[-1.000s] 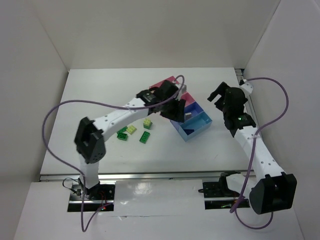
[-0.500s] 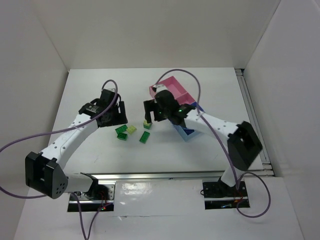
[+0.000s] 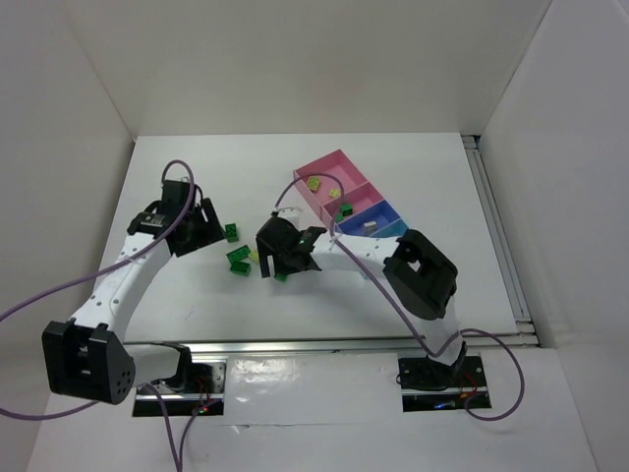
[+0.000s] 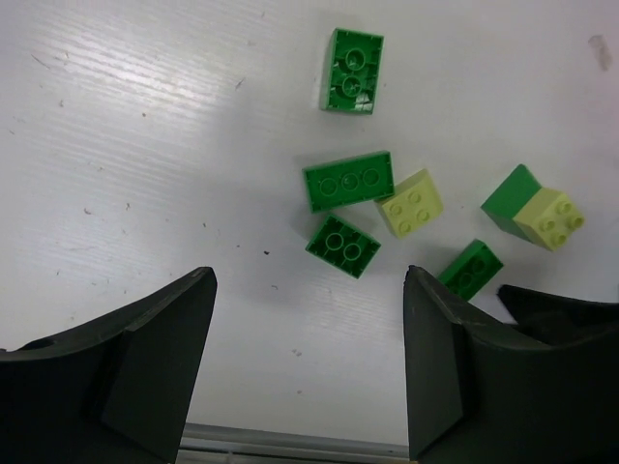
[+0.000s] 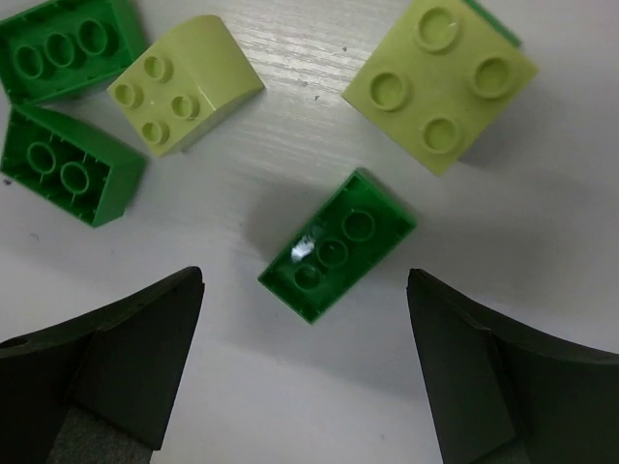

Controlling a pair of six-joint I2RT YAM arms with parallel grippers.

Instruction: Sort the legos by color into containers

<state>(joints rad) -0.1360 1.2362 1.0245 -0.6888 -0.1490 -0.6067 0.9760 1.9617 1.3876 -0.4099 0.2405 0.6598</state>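
Several legos lie loose on the white table: a dark green brick (image 3: pixel 232 232) near my left gripper, and a dark green (image 3: pixel 238 261) and a pale yellow-green one (image 3: pixel 256 257) beside my right gripper. My left gripper (image 3: pixel 197 234) (image 4: pixel 309 290) is open and empty, left of the cluster. My right gripper (image 3: pixel 278 258) (image 5: pixel 305 290) is open, low over a flat dark green brick (image 5: pixel 337 245), which lies between its fingers. The joined containers (image 3: pixel 316 168) stand at the back right: two pink ones holding yellow-green pieces (image 3: pixel 313 182) and a dark green one (image 3: pixel 346 209), then a dark blue one (image 3: pixel 381 209).
The right wrist view shows two yellow-green bricks (image 5: pixel 184 85) (image 5: pixel 440 82) and two dark green ones (image 5: pixel 68 166) just beyond the flat brick. The right arm's upper link (image 3: pixel 423 275) covers the light blue tray end. White walls enclose the table.
My right gripper has moved down and left from beside the trays to the loose bricks. My left gripper has drawn back to the left. One dark green brick now lies apart, upper left.
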